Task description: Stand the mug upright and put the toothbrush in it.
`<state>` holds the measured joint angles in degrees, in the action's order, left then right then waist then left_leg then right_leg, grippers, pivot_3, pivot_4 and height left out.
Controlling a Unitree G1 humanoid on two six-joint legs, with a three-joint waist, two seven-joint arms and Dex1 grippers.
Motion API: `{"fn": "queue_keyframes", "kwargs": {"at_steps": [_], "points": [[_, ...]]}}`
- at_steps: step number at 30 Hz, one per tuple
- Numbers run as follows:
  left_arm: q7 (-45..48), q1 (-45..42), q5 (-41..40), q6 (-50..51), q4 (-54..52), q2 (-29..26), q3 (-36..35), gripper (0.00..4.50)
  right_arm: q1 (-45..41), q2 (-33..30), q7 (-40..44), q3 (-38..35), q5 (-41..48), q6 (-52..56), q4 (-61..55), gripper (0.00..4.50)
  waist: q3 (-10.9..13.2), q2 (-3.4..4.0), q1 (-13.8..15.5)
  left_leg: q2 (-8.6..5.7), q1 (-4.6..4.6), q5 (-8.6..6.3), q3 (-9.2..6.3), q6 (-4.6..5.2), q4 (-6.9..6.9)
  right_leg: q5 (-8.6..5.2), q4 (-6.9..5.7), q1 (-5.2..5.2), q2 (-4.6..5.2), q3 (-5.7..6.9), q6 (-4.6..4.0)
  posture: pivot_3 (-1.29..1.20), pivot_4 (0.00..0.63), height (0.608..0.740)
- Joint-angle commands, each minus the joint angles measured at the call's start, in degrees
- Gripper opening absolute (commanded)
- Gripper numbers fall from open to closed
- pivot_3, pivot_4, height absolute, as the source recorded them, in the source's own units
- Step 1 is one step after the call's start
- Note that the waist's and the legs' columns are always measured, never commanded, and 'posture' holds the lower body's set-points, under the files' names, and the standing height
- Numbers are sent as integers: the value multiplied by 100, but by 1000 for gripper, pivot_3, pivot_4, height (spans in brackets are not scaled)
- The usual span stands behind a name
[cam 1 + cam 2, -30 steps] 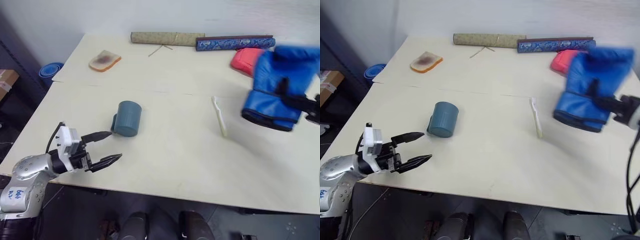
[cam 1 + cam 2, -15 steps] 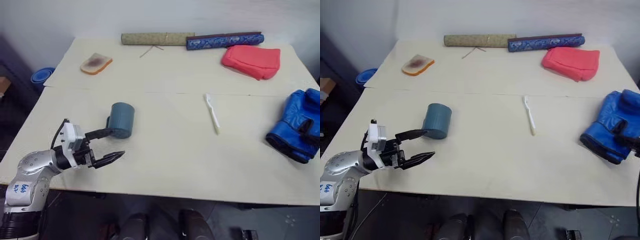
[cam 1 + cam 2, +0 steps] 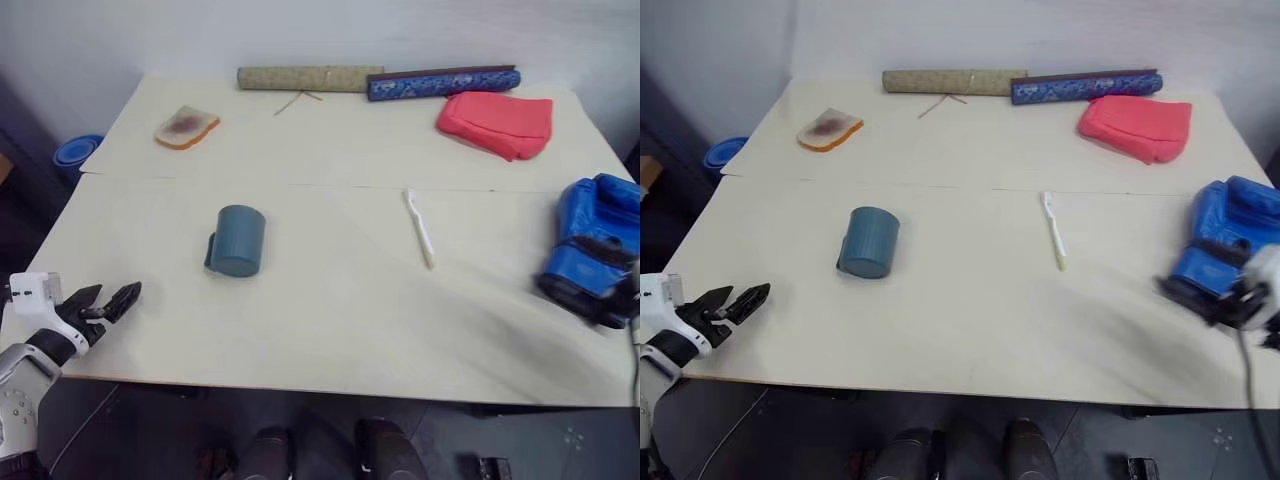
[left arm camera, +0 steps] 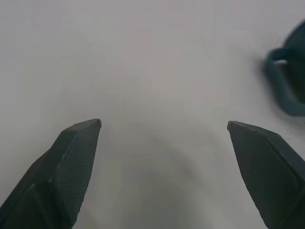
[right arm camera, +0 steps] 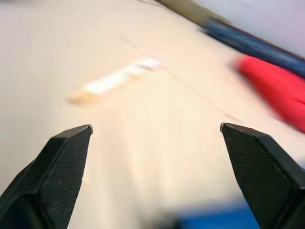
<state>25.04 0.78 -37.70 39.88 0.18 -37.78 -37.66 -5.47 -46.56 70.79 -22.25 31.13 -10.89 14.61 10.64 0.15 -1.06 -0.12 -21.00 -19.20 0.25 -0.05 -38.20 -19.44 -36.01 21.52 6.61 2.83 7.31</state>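
Note:
The teal-blue mug (image 3: pixel 238 240) lies on its side on the left half of the table, its handle (image 4: pixel 281 86) toward the near left. The cream toothbrush (image 3: pixel 420 228) lies flat right of centre; it appears as a pale bar (image 5: pixel 114 80) in the right wrist view. My left gripper (image 3: pixel 118 295) hovers at the table's near left edge, well left of the mug, open and empty (image 4: pixel 164 124). My right gripper (image 5: pixel 156 126) is open and empty, pointing across the table toward the toothbrush.
A blue boxing glove (image 3: pixel 595 245) lies at the table's right edge. Along the back are a bread slice (image 3: pixel 186 126), an olive roll (image 3: pixel 310 77), a blue patterned roll (image 3: pixel 443 82), a red pouch (image 3: pixel 495 122) and a thin twig (image 3: pixel 295 100).
My right gripper set the blue glove down at the right edge and opened. My left gripper swung away from the mug to the table's near left edge, still open.

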Motion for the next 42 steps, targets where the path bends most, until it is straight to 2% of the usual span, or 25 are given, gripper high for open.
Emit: {"fn": "queue_keyframes", "kwargs": {"at_steps": [1,7,12,18,24,25,27,31,34,37,42], "points": [[-387,-72,-151,929,35,-388,-291,4500,140,369,-39,291,327,103,-1300,4476,0,0,57,-1,-2,0,-3,0,-3,0,1,0,1,0,0,0,150,740],[-522,-769,-482,1969,270,-788,-442,4500,405,906,419,733,364,-253,-1708,4476,-4,-7,207,-13,-14,-1,-37,2,-8,6,9,-6,6,-2,-11,0,150,740],[-362,-1613,-1010,2791,-61,-761,-125,4500,276,936,302,674,371,-98,-1653,4476,-5,-10,221,-17,-16,1,-38,5,-12,9,4,-7,5,2,-16,0,150,740],[-776,-2666,-806,3062,29,-396,755,4500,188,967,249,703,295,-124,-1582,4476,-5,-11,182,-15,-14,4,-32,1,-10,9,2,-4,-15,22,-16,0,150,740],[-1230,-3761,-346,3495,970,21,1467,4500,129,1079,84,791,267,-83,-1675,4476,-6,-13,149,-16,-13,5,-24,3,-11,10,-2,-2,-25,31,-15,0,150,740],[-1228,-4040,-176,3731,1320,11,1791,4500,118,1113,45,821,258,-65,-1710,4476,-6,-13,146,-15,-14,6,-25,2,-12,10,-2,-1,-28,33,-15,0,150,740],[-1146,-4445,61,4114,1818,-30,2261,4500,105,1160,1,855,244,-45,-1753,4476,-6,-14,140,-17,-17,7,-26,2,-21,10,-7,-1,-29,35,-15,0,150,740],[-671,-5125,187,4373,2573,141,2755,4500,75,1222,-93,889,260,-1,-1837,4476,-8,-12,145,-24,-14,8,-25,4,-24,10,-14,-2,-23,32,-14,0,150,740],[-206,-5469,484,4446,2952,166,3654,4500,46,1252,-162,893,297,34,-1880,4476,-8,-11,202,-27,-17,8,-29,5,-37,10,-19,-4,-24,34,-14,0,150,740],[259,-5666,686,4327,3182,204,4188,3927,28,1303,-261,888,314,68,-1940,4500,-12,-4,237,-31,-15,7,-27,6,-47,10,-28,-5,-23,28,-14,0,150,740],[666,-5776,966,4062,3450,293,4336,2457,103,1378,-260,852,305,-18,-1874,4500,-15,1,241,-31,-14,7,-26,6,-56,10,-38,-5,-23,25,-14,0,150,740]]}}
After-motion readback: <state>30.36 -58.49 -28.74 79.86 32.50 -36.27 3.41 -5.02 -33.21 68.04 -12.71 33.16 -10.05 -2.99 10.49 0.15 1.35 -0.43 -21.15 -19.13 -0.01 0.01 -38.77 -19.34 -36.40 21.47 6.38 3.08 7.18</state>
